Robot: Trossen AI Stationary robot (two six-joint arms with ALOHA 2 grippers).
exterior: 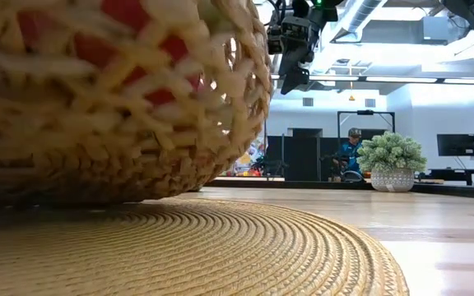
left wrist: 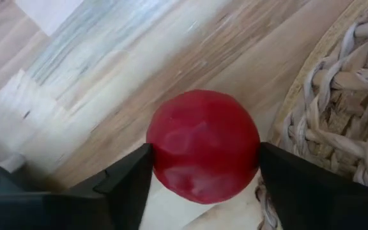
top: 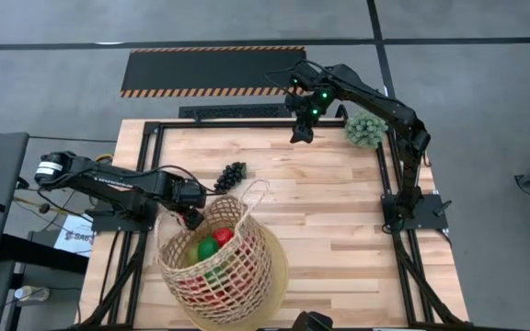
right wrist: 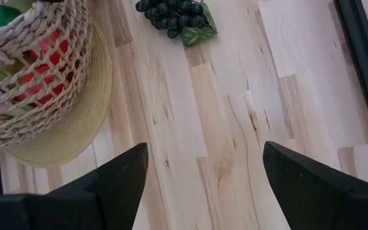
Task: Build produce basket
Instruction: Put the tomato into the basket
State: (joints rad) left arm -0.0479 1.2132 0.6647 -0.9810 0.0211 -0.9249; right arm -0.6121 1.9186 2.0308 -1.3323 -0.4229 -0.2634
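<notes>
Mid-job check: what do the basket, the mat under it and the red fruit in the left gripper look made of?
Basket: tan open-weave wicker or rope, matte strands. Mat: coiled woven straw-like fibre, ridged rings. Red fruit: likely smooth plastic or foam with faint facets and a soft sheen, between the left gripper fingers.

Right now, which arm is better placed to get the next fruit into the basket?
Left. The left gripper has its fingers on either side of a red fruit right beside the basket. The right gripper hangs open at the far edge, empty.

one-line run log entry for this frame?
left claw: gripping red fruit beside basket | right claw: open, idle | grapes: on table
</notes>
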